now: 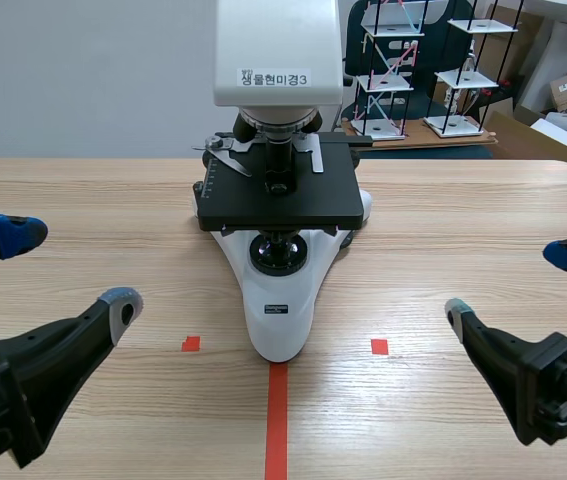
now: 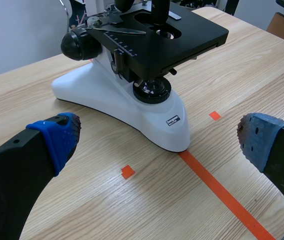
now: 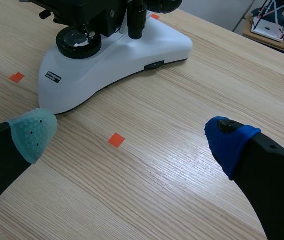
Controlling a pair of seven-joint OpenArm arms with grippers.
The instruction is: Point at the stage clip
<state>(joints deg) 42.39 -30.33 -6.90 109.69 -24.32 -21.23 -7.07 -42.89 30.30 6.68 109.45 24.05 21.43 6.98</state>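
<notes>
The microscope (image 1: 281, 300) was seen with a white body and a black stage (image 1: 293, 205), on which the stage clip (image 1: 225, 152) was shown in silver metal. The bench (image 1: 93, 220) was patterned in pale wood grain and marked with an orange-red tape line (image 1: 276, 420) and squares (image 1: 379, 346). The left claw (image 1: 71, 268) and right claw (image 1: 513, 285) were coloured black, their dotted pads (image 3: 31, 132) blue and grey-green.

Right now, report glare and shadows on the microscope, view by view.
Scene view: the stage shades the microscope base beneath it; no harsh glare. Left wrist view: a soft highlight on the black knob. Right wrist view: a thin dark shadow on the table along the base's edge; the lamp lens glints.
</notes>
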